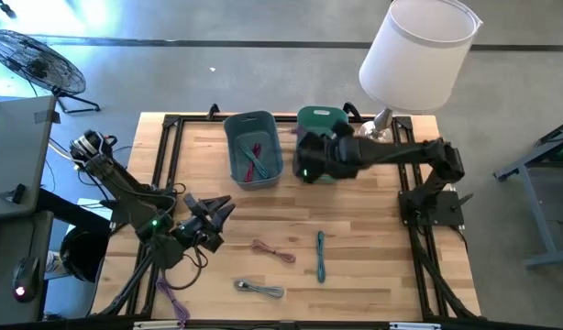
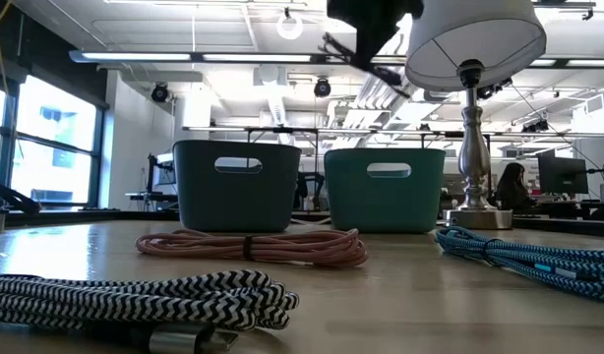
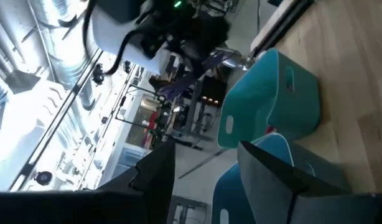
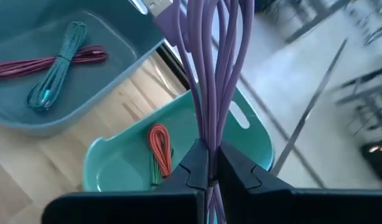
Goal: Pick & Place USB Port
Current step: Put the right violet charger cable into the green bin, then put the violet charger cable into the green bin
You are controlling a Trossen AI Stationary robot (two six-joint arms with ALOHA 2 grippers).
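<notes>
My right gripper [image 4: 208, 152] is shut on a coiled purple USB cable [image 4: 209, 74] and hovers over the green bin [image 4: 94, 149], also seen from above as the right gripper [image 1: 309, 165]. The green bin holds an orange cable [image 4: 158, 146] and a green one. The blue-grey bin [image 1: 254, 147] beside it holds a teal cable [image 4: 54, 68] and a red cable. My left gripper [image 1: 219, 211] waits open above the table's left part, touching nothing; its fingers [image 3: 275, 174] frame the bins in the left wrist view. My right gripper pinches the purple cable's bundled strands [image 4: 209, 134] between its two fingers, several strands together. It comes from above, at a slant. The bundle runs on past the fingertips, lifted clear above the green bin, with a USB plug [image 4: 157, 6] at its far end.
Loose cables lie on the wooden table: a pink one [image 1: 272, 249], a blue one [image 1: 320, 257], a black-and-white one [image 1: 260, 289] and a purple one [image 1: 171, 298] at the near left edge. A lamp with a white shade [image 1: 417, 55] stands at the far right.
</notes>
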